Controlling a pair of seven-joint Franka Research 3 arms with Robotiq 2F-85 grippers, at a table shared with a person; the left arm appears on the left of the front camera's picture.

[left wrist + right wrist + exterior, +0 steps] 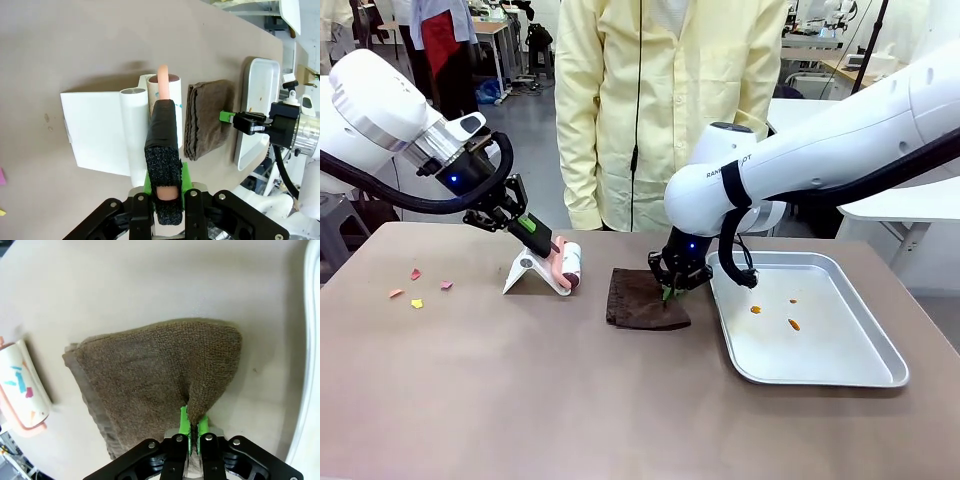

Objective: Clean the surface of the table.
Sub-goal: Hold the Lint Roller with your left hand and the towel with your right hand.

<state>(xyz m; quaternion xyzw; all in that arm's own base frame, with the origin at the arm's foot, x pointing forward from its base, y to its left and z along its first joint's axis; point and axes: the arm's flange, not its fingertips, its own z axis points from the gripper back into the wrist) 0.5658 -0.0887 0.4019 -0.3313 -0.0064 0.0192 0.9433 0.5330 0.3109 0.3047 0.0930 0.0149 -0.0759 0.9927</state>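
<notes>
The brown-grey table (570,400) bears small coloured paper scraps (417,290) at its left. My left gripper (535,236) is shut on the black-wrapped pink handle of a lint roller (570,266). The roller rests on its white stand (524,273). From the left wrist, the handle (162,145) runs between my fingers toward the roller (172,97). My right gripper (669,291) is shut on a pinched-up fold of a brown cloth (642,300) that lies on the table. In the right wrist view the cloth (150,375) rises into my gripper (194,429).
A silver metal tray (865,375) with a few orange bits stands at the right, close beside the cloth. A person in a pale yellow coat stands at the far edge. The lint roller (20,385) has coloured scraps stuck to it.
</notes>
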